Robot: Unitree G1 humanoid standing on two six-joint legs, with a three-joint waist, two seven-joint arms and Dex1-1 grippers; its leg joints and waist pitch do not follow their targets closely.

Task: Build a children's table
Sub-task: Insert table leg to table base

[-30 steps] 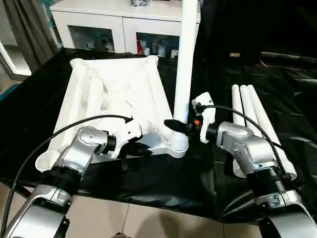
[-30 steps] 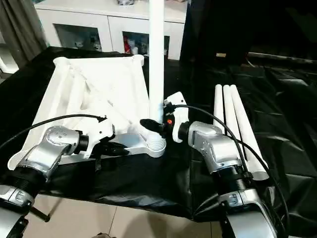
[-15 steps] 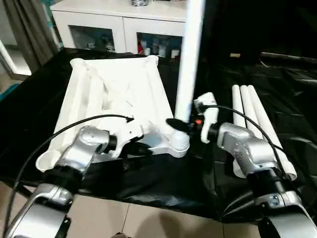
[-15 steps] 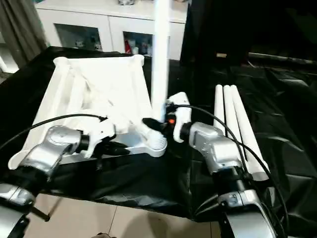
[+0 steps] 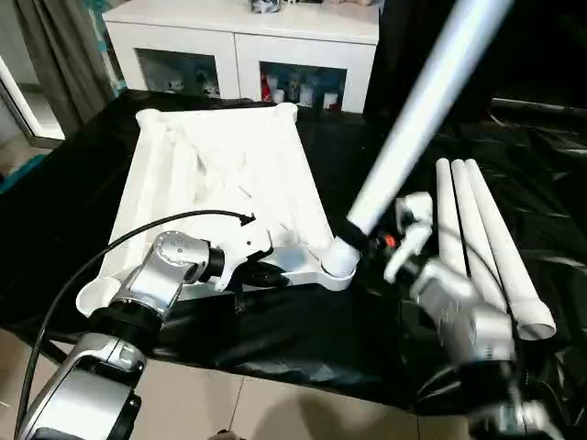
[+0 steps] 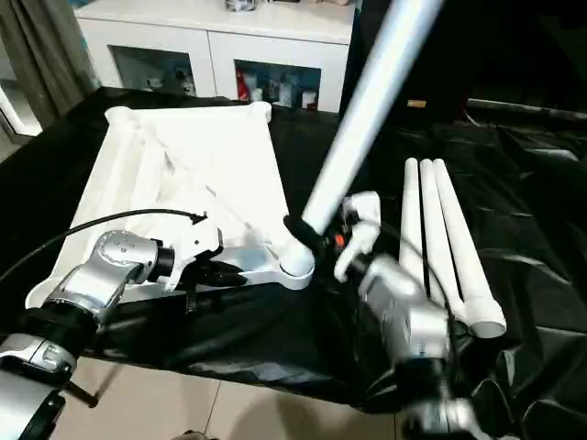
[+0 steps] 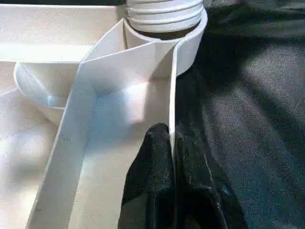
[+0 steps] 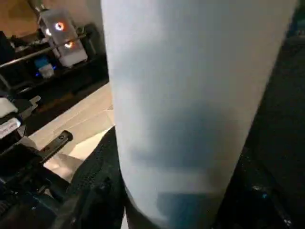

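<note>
The white tabletop (image 5: 220, 179) lies underside up on the black-covered table. My left gripper (image 5: 268, 273) is shut on the thin rim wall (image 7: 172, 95) at the near edge, its black fingers (image 7: 152, 181) pinching it just beside the near right corner socket (image 5: 336, 263). A long white leg (image 5: 417, 115) has its threaded end (image 7: 164, 8) in that socket and leans steeply up to the right. My right gripper (image 5: 359, 235) is shut on the leg's lower part, with its fingers (image 8: 95, 191) on either side of the leg (image 8: 190, 95).
Three more white legs (image 5: 477, 234) lie side by side on the black cloth (image 5: 303, 325) to the right of my right arm. A white glass-doored cabinet (image 5: 238, 46) stands behind the table. The table's front edge and the tiled floor lie just below my arms.
The leg has tipped from upright to a steep lean to the right, its foot staying at the socket. My right gripper has turned and shifted a little with it. The left gripper has kept its hold.
</note>
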